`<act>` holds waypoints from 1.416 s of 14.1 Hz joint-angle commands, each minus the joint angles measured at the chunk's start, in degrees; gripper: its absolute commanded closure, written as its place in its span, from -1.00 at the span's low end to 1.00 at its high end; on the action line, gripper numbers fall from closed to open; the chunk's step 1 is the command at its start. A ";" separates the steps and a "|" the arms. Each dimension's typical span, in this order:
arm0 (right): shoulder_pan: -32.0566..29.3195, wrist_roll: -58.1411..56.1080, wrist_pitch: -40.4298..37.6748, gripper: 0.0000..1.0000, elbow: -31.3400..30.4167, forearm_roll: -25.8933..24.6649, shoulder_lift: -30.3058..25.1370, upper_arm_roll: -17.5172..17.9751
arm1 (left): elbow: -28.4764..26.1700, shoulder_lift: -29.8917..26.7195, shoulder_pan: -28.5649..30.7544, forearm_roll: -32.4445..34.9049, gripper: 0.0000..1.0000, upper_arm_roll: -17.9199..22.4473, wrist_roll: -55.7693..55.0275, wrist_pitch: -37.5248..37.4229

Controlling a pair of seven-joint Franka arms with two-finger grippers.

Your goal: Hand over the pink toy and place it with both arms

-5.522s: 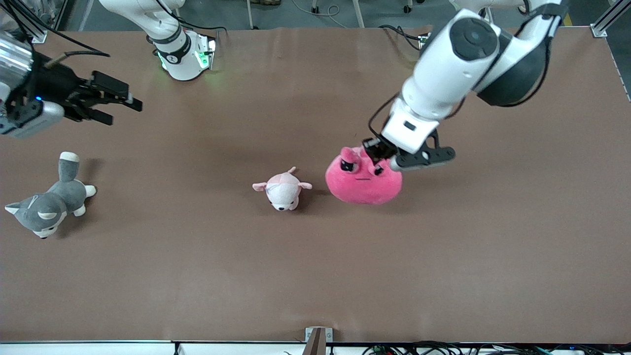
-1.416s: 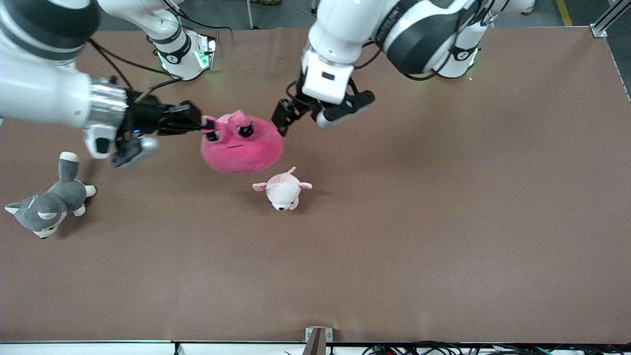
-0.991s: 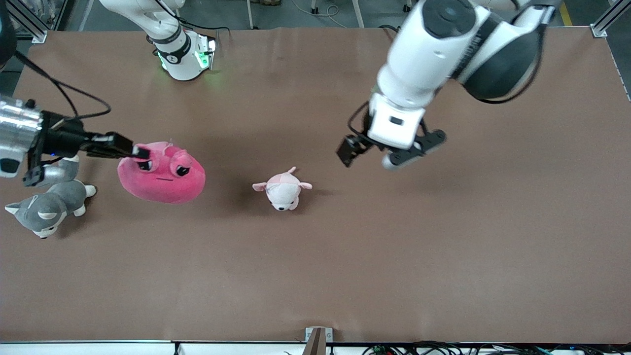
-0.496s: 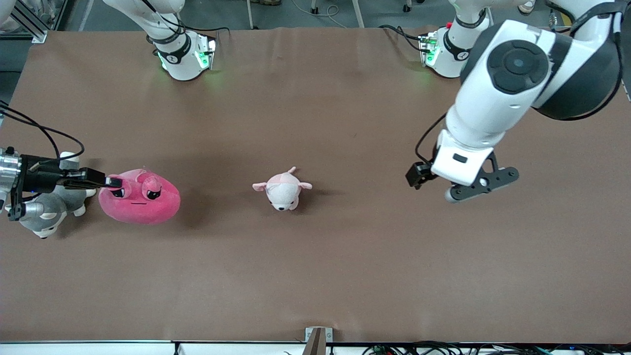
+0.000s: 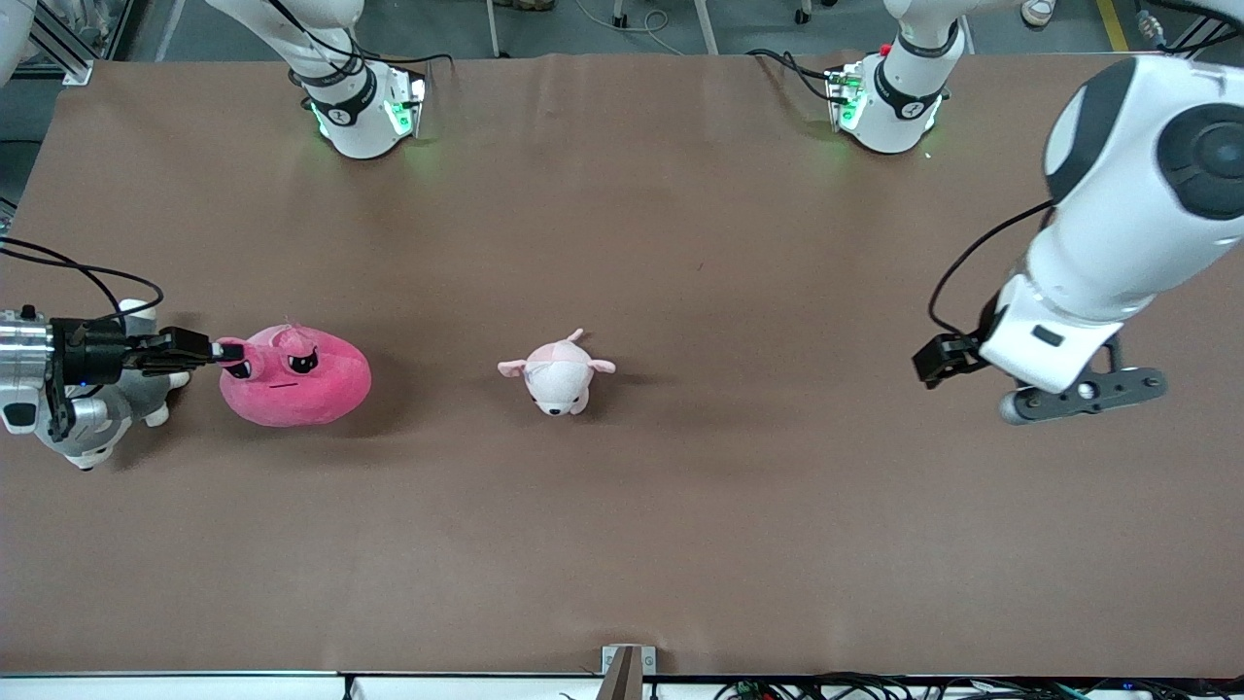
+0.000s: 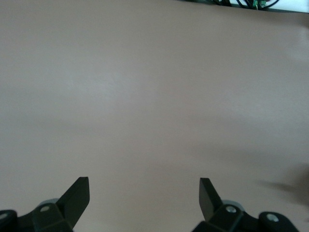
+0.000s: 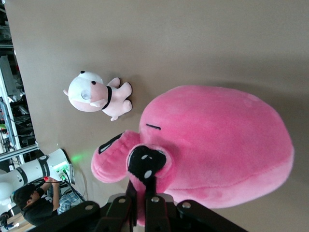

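The right claw pinches the pink toy's ear, toy held above the counter beside the husky. Releasing clumsily could snag it. The left claw waits open.

The brown counter carries two plush toys. The pink toy hangs from the right claw above it, toward the right arm's end. A pale pink-and-white plush lies near the middle, well apart from the pink toy. A grey husky lies at the right arm's end, just beside the pink toy, partly covered by the arm above it.
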 commanded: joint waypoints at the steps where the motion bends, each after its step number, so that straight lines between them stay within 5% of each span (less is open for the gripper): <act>1: -3.44 -3.47 -2.67 0.97 1.51 3.43 3.08 1.21 | -1.93 -3.28 3.29 -1.96 -1.00 -1.06 5.39 -2.82; 6: -4.15 -6.02 -3.56 0.97 1.51 3.62 5.37 1.21 | -2.27 -6.97 3.04 -2.84 -1.00 0.59 7.60 -5.90; 12: -5.29 -11.73 -3.56 0.97 1.51 3.70 9.15 1.12 | -7.71 -14.43 -10.40 -11.01 -1.00 19.83 14.01 -6.35; 20: -5.21 -11.65 -5.41 0.96 1.16 4.58 9.33 1.30 | -13.07 -19.97 -10.60 -13.48 -1.00 20.91 14.02 -5.74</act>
